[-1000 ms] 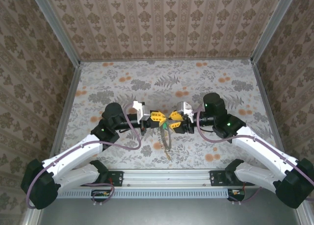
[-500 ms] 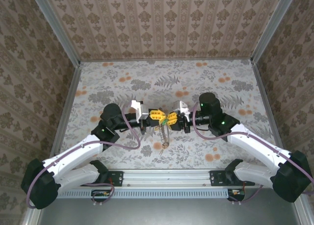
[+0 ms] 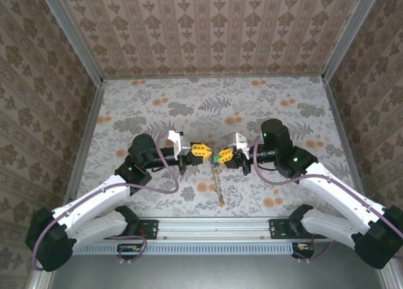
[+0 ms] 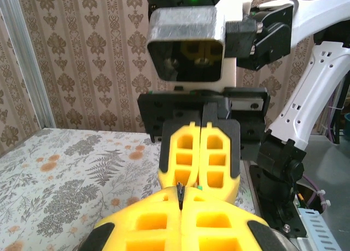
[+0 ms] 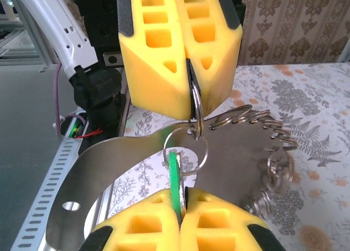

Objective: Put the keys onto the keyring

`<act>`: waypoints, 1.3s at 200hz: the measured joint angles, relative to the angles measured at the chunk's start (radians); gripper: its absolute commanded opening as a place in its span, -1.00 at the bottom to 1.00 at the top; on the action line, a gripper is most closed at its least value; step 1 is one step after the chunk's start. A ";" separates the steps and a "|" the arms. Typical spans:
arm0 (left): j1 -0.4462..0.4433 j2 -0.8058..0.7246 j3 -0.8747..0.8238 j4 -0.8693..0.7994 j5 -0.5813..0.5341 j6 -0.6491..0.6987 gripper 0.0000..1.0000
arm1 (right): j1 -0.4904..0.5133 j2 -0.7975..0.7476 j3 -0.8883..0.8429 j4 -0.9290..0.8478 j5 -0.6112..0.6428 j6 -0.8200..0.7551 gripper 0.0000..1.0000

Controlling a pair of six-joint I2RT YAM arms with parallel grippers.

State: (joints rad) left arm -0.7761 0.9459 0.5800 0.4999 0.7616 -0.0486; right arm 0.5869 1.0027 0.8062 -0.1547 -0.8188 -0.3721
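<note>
Both grippers meet above the middle of the table. My left gripper is shut on the keyring, a thin ring seen edge-on between its yellow fingers. Facing it, my right gripper is shut on a green-headed key. A small silver ring loops around the key's top and hangs from the keyring. In the left wrist view the keyring's dark edge pokes out between my fingertips, a green speck beside it.
A chain of linked silver rings and a flat metal tag dangle from the held ring; from above the chain hangs towards the front rail. The floral table has walls on three sides.
My right gripper has shut on the green key. That gripper swayed slightly left, then back, and the dangling chain now hangs straighter.
</note>
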 measured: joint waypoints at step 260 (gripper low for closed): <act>0.117 -0.117 0.037 -0.360 -0.277 0.110 0.18 | 0.265 0.209 0.501 -0.688 0.872 -0.721 -1.00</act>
State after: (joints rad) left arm -0.6594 0.8291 0.6170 0.1398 0.4850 0.0612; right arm 0.8520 1.2121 1.3071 -0.8425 0.0532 -1.0931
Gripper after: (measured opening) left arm 0.547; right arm 0.071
